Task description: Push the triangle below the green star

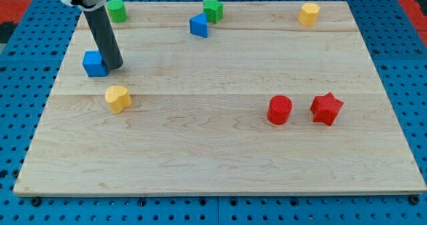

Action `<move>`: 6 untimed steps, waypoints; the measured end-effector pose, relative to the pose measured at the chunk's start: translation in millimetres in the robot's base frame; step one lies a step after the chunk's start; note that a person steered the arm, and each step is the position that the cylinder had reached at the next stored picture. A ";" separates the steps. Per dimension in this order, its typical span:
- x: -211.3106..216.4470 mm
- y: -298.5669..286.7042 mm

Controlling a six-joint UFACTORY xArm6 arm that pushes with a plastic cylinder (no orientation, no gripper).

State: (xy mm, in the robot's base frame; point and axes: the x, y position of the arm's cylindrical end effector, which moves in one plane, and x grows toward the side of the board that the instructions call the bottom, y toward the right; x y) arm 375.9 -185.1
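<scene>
The blue triangle (198, 25) lies near the view's top, just left of and slightly below the green star (213, 9), touching or almost touching it. My tip (115, 65) rests on the board at the view's left, right against the right side of a blue cube (94, 63). The tip is far to the left of the triangle and the star. The dark rod rises from the tip toward the top left corner.
A green cylinder (117, 10) sits at the top left. A yellow heart (118, 98) lies below the blue cube. A yellow hexagon block (309, 14) is at the top right. A red cylinder (279, 109) and a red star (326, 108) lie at the right.
</scene>
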 end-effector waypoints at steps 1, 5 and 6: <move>12.8 53.7; 11.6 57.8; -27.1 63.3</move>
State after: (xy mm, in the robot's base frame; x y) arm 348.8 -121.8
